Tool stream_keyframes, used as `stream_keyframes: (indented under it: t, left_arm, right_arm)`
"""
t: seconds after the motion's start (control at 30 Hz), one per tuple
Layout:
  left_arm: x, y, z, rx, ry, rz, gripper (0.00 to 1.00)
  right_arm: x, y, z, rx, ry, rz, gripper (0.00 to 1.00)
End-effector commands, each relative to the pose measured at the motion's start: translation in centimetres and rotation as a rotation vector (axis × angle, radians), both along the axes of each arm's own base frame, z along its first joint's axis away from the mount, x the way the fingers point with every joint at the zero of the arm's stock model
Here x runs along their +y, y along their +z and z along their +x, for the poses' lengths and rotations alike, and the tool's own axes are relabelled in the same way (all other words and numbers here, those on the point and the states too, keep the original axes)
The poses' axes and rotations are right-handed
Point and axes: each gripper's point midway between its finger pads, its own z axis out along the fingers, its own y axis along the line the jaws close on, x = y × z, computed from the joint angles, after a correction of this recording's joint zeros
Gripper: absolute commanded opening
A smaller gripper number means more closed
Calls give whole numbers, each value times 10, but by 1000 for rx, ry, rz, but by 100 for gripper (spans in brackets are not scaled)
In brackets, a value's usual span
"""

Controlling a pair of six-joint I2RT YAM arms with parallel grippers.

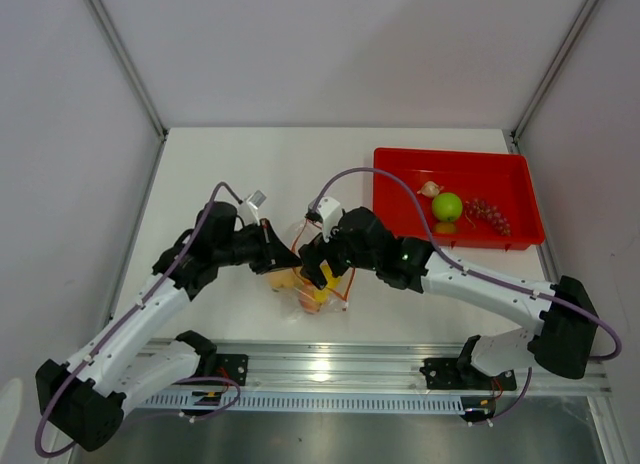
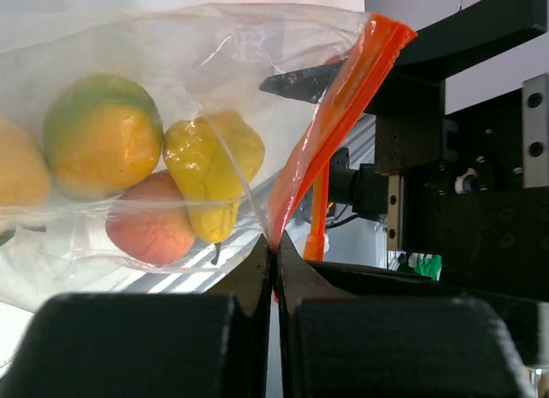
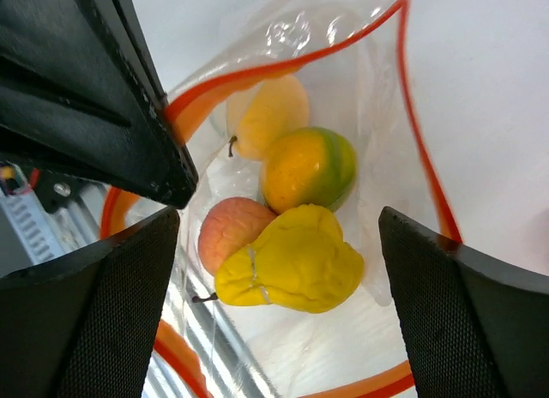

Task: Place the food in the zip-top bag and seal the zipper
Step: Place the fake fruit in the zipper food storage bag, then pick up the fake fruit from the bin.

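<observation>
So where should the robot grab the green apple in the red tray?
Probably from straight above, fingers around the green apple's round middle. It's a smooth ball, and the red tray's walls and the grapes beside it crowd a sideways reach.

Left claw (image 2: 274, 269) pinched tight — right claw (image 3: 279, 216) spread wide, the two close together.

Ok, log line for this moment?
left gripper: shut on bag edge | right gripper: open above bag mouth | in bag: mango, pear, two more | tray: apple, grapes | zipper: unsealed
</observation>
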Motion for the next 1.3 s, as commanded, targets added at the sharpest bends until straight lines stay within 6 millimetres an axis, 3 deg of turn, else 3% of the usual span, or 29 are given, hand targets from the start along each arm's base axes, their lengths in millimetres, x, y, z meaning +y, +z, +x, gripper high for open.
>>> stream_keyframes:
  t: [0.0,0.37,0.73,1.0,1.1,1.27]
  left_arm:
    - [3,18,1,-38,46,-23,1]
    - [8,21,-3,-56,80,-43,0]
    - [4,4,0,-52,31,-13,0]
    - [-3,-6,-2,-65,-45,-9,1]
    - [-8,-6,-3,-78,-81,-32,1]
    - [-16,-2,-6,-94,-142,-85,1]
  right_arm:
    - [12,41,6,-30,-27,102,99]
    - [4,79,-18,-16,34,203,99]
    - [-8,113,-38,-94,127,310,99]
    - [-34,128,-4,-218,-87,299,99]
    - [-54,138,21,-278,-246,273,99]
    - [-108,149,76,-304,-598,241,99]
